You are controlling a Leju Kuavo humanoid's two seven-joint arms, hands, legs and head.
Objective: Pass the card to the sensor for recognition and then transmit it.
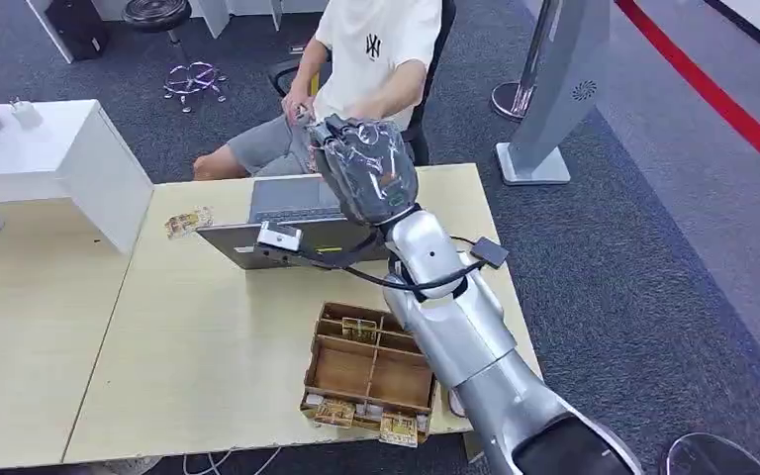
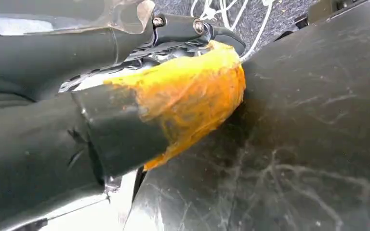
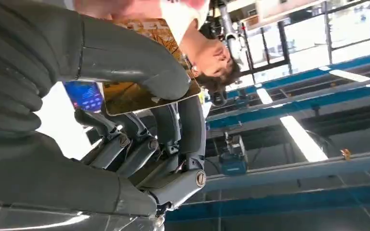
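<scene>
A pale wooden tabletop (image 1: 208, 336) stands on dark grey carpet floor (image 1: 653, 247) crossed by a red stripe (image 1: 712, 94). A white cabinet (image 1: 59, 163) sits beside it, a black wheeled stool (image 1: 173, 40) behind. Long ceiling lights (image 3: 301, 139) glow beyond blue beams (image 3: 294, 86).

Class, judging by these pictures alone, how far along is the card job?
Done: the card is picked up, and the right hand holds it raised beyond the laptop, near the seated person. In hand: the handover. Left: the person taking it. Whether the sensor read it cannot be told.
</scene>
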